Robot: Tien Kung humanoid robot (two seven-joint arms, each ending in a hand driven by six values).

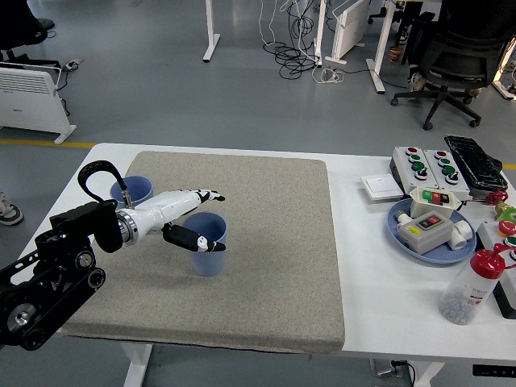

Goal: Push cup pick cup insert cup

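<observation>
Two light blue cups stand upright on the grey mat (274, 242). One cup (210, 261) is near the mat's middle left. The other cup (139, 187) stands further back at the left, partly hidden behind my left arm. My left hand (213, 220) reaches in over the nearer cup and is open. Its fingers (203, 196) stretch past the far side of the rim, while the thumb (193, 239) lies across the cup's near side. Whether they press on the cup I cannot tell. My right arm is out of view.
On the white table (367, 266) at the right lie a blue plate (400, 229) with white plastic bottles, a clear bottle with a red cap (471, 288), button boxes (424, 164), a black tray (476, 161) and a white switch plate (380, 187).
</observation>
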